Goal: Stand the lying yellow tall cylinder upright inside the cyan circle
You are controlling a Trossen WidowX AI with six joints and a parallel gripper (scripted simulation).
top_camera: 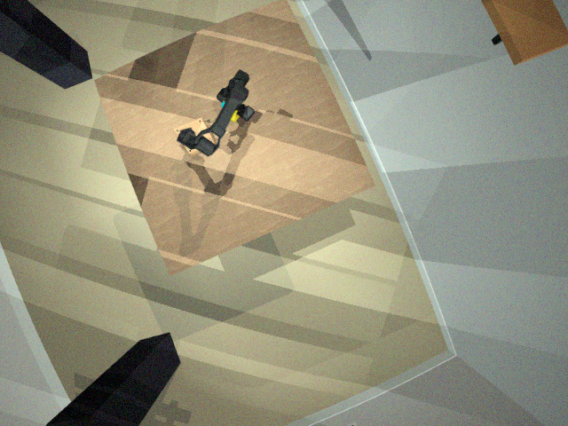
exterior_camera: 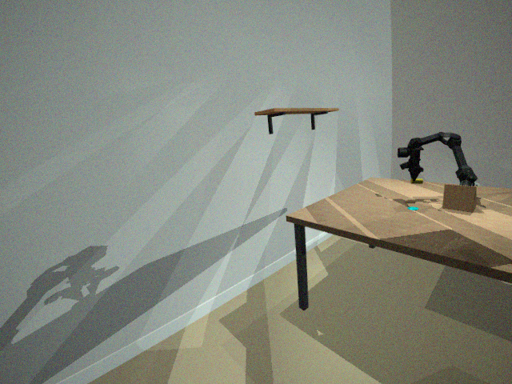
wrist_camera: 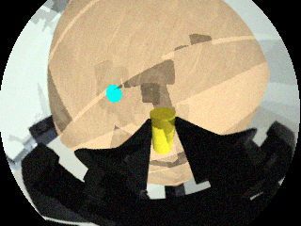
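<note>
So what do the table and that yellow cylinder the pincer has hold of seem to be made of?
The table: probably wood or a wood-look laminate, fairly matt, judging by the brown tone and fine grain streaks on top.

The cylinder: perhaps plastic or painted wood; it is one even yellow with no visible grain, so I can't say which.
</note>
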